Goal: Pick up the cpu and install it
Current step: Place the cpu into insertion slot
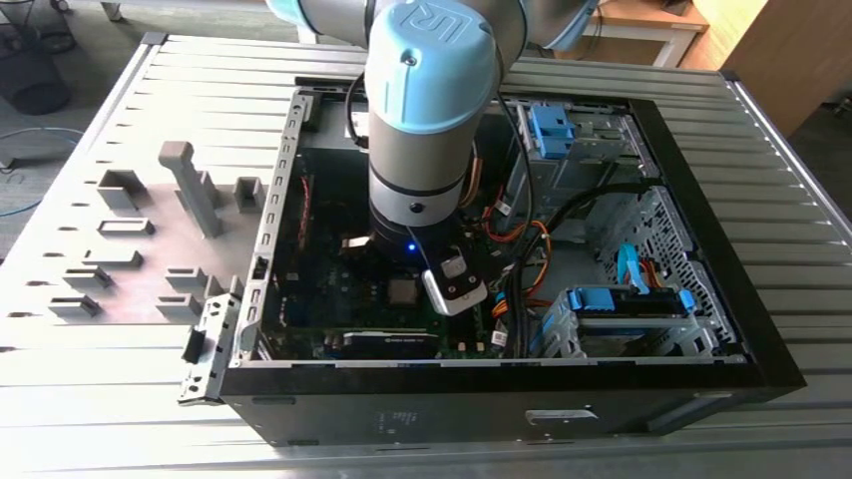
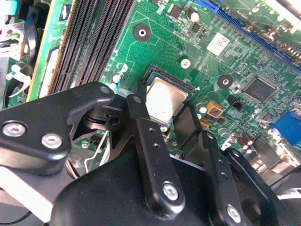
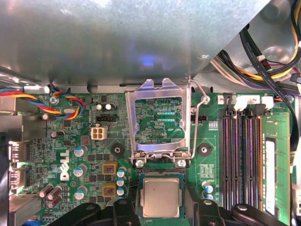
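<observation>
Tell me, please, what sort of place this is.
Probably a robotics lab or workshop bench: an open black metal computer case lies on a ribbed grey metal table, grey plastic holder blocks stand beside it, and a blue-and-grey robot arm reaches in.

1. The arm [image 1: 415,150] is a silver-grey cylinder topped by a rounded pale blue joint cap [image 1: 433,65] bearing a grey logo.
2. Below it, a black wrist section [image 1: 386,232] carries a small blue light [image 1: 410,245].
3. A white-and-black module [image 1: 453,286] sits beside the wrist.
4. The gripper [image 2: 162,106] is matt black, built of flat bar links [image 2: 150,150] with silver screws [image 2: 170,190] at the pivots.
</observation>
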Tool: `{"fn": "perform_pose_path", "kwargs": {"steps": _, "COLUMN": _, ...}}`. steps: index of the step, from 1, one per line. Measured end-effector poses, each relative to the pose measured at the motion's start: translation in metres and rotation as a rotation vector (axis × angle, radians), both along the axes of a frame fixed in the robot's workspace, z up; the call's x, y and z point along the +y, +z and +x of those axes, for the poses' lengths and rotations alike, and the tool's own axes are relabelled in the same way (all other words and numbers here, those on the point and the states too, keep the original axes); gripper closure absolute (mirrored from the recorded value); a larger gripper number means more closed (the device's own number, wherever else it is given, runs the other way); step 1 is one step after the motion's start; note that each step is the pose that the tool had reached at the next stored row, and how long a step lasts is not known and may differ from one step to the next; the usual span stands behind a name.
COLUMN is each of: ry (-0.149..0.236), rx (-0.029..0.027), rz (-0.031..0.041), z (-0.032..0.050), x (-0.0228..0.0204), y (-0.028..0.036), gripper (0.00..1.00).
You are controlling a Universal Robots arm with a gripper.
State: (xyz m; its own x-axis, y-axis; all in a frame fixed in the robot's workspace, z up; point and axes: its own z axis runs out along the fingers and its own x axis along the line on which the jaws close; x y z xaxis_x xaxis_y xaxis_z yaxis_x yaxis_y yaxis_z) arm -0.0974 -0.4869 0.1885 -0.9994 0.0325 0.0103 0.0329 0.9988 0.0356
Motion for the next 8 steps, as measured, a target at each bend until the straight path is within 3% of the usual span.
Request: {"fn": "perform_pose_path", "kwargs": {"steps": 8, "ry": 0.000, "rx": -0.0001, "rz": 0.0002, "z": 0.0000, "x": -0.0006, "y": -0.0001, "gripper": 0.53}}
